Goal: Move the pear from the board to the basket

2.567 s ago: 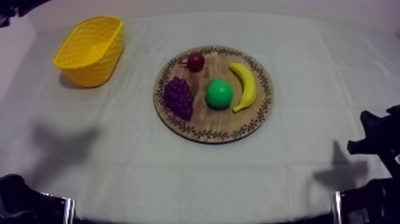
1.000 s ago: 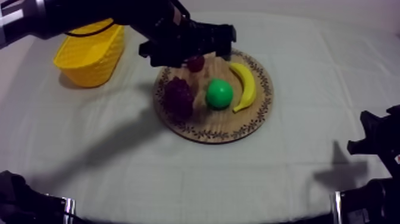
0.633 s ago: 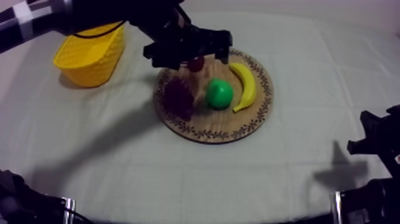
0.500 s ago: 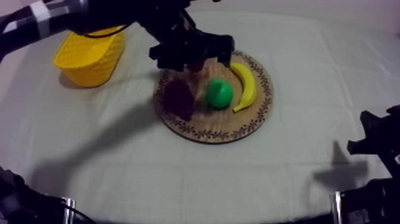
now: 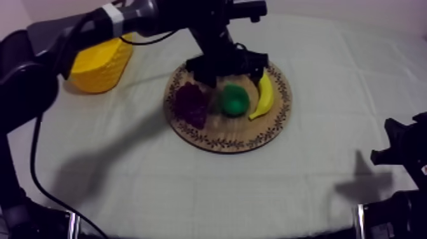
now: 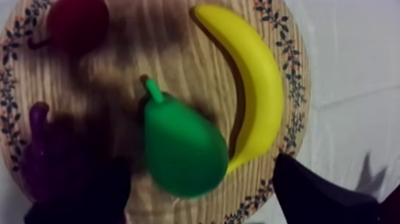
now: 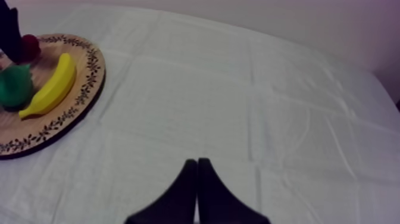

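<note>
Yellow basket (image 5: 100, 63) at the far left of the counter (image 5: 159, 191), upright, well apart from the wooden board (image 5: 222, 141). Left arm (image 5: 152, 13) comes in from the upper left, crosses above the basket and reaches over the board. On the board, left to right: bunch of grapes (image 5: 190, 105), pear (image 5: 233, 100) near the middle, banana (image 5: 265, 94) curving along the right rim. Small red fruit (image 6: 77, 21) sits by the far rim, beyond the grapes. Pear lies on its side on the wood, stem end toward the small red fruit, its belly just beside the banana's inner curve. Left jaws wide, hanging over the pear. In the left wrist view the black fingers (image 6: 315, 196) stand one to each side of it, nothing gripped; cannot tell whether either touches it. Right arm (image 5: 400, 165) sits low at the counter's right edge, well apart from the board. Right jaws narrow, pressed together in a wedge over bare cloth, holding nothing.
</note>
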Controlling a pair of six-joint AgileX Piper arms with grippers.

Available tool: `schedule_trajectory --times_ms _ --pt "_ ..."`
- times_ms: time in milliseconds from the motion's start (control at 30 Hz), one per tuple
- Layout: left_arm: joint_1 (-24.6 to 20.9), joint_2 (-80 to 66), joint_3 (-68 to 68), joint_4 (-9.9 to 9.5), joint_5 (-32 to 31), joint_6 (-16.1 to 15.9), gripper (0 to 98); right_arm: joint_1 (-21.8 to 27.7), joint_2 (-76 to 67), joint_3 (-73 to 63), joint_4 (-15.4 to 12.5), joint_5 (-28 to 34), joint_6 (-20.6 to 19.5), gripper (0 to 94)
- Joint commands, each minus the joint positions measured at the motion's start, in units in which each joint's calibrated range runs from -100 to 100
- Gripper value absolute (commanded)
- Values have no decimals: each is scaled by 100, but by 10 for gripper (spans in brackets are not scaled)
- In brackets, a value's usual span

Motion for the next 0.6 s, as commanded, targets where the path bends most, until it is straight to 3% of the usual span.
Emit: schedule_trajectory --times_ms 0,267,567 --pt "-5 270 -417 24 263 45 855 0 -2 4 -2 1 2 3" --pt "-61 719 -758 79 771 254 815 0 -2 4 -2 1 0 3" --pt "13 972 -905 43 1373 490 646 0 -2 4 -2 1 1 3"
